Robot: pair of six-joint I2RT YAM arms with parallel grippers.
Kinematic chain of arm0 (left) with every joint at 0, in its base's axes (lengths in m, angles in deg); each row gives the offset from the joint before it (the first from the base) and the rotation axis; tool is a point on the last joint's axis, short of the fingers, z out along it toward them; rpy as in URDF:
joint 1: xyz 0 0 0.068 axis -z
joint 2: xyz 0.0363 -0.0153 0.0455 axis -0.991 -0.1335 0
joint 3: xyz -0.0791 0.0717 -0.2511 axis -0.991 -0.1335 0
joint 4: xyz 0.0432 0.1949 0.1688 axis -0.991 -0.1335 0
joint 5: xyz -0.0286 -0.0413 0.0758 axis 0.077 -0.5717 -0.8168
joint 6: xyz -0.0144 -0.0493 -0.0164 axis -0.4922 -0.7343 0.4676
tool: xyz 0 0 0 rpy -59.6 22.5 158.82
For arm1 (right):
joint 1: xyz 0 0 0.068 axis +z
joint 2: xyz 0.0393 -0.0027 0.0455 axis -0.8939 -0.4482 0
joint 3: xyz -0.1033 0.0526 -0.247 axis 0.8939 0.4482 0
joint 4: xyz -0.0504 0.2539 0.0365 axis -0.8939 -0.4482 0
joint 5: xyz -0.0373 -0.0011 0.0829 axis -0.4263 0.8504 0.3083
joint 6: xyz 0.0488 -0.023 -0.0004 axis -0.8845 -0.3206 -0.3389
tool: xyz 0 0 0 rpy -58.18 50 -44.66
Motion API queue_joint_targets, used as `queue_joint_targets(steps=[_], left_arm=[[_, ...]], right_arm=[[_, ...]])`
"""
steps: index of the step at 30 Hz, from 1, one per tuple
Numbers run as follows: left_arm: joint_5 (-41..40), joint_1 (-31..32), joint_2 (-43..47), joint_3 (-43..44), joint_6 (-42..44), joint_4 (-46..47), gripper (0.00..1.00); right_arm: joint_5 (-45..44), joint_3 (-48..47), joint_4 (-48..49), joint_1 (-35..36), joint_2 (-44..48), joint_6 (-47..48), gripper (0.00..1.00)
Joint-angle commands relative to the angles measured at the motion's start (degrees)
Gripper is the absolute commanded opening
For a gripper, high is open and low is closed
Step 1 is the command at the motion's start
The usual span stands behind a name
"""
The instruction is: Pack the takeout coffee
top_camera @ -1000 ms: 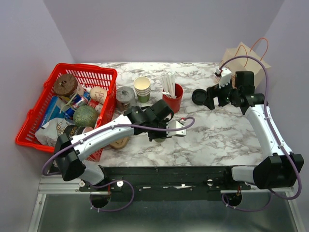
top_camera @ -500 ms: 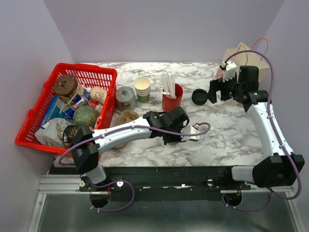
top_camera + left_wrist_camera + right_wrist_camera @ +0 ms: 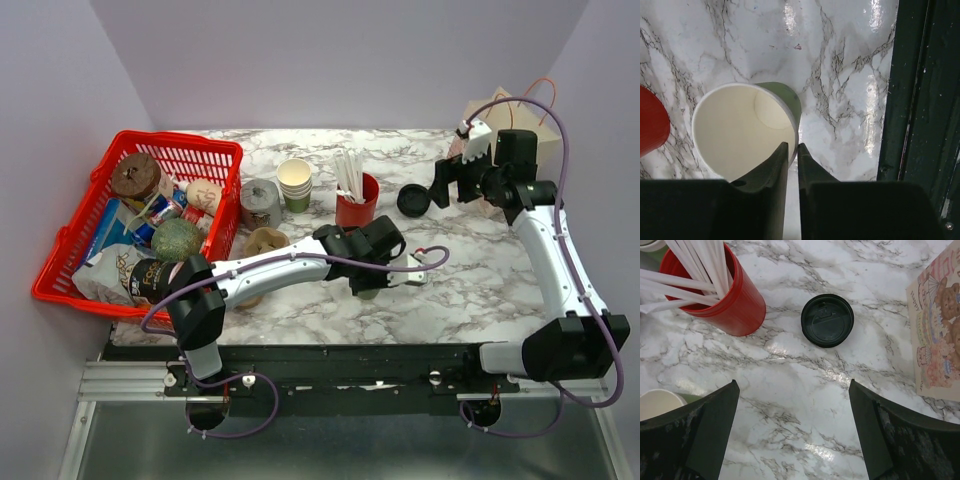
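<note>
Top external view takes in the marble table (image 3: 470,270), with a red basket (image 3: 175,140) full of groceries at its left end. The left arm (image 3: 270,268) reaches across the near middle and the right arm (image 3: 555,260) reaches up to the far right corner. A paper bag (image 3: 500,125) stands in that corner behind the right arm. A red cup of straws (image 3: 356,205) stands mid-table, with a short stack of paper cups (image 3: 295,182) to its left. The coffee cup (image 3: 740,130) stands upright on the marble in front of the red cup, near the table's front edge. It is olive green outside and cream inside, and it has no lid on. The left gripper (image 3: 792,147) is pinched nearly closed on the cup's wall at the rim. One finger is inside the cup and the other outside. The lid (image 3: 827,320), round and black, lies flat on the table to the right of the red cup, well apart from the coffee cup. The right gripper (image 3: 792,385) is spread wide and holds nothing. From the right wrist, the lid sits ahead of it and between the lines of its two fingers, not touching either.
</note>
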Motion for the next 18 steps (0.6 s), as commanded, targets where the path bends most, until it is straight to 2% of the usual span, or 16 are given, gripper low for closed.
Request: queue_joint_targets(steps=[1,2,5,8,10,11,14,15,17,18], left_arm=[[2.3,0.5,-0.3,2.4,-0.4,-0.9,0.25],[2.8,0.5,-0.3,2.5,-0.4,-0.6,0.34],[3.4,0.1,0.9,4.1,-1.0,0.1,0.41],[5.4,-1.8,2.8,9.1,-1.5,-0.4,0.48],[7.8,-3.3,5.0,12.6,-2.2,0.3,0.54],[8.4,-5.5,5.8,13.5,-3.6,0.8,0.61],[10.1,-10.7,8.7,15.6,-6.0,2.8,0.72],[10.1,-12.2,9.4,16.0,-7.9,3.3,0.98],[9.4,-14.3,11.3,18.5,-9.3,2.9,0.99],[9.3,-16.4,12.0,19.8,-9.4,1.8,0.99]], right_arm=[[-0.5,-5.7,-1.5,-0.4,-3.7,1.8,1.0],[-0.4,-6.1,-1.7,-0.4,-4.2,2.0,1.0],[0.8,-8.0,-2.2,-0.4,-5.9,2.5,1.0],[3.6,-10.1,-2.9,-0.5,-7.9,4.7,1.0],[5.6,-11.6,-3.6,-0.5,-9.3,8.5,1.0],[8.1,-12.3,-4.9,-0.5,-10.2,10.2,1.0],[12.5,-16.6,-10.8,-0.4,-15.2,19.6,1.0],[13.0,-17.8,-12.7,-0.4,-16.6,24.2,0.99],[13.7,-20.1,-16.7,-0.4,-20.7,28.3,0.95],[13.7,-20.4,-18.0,-0.4,-21.9,33.6,0.93]])
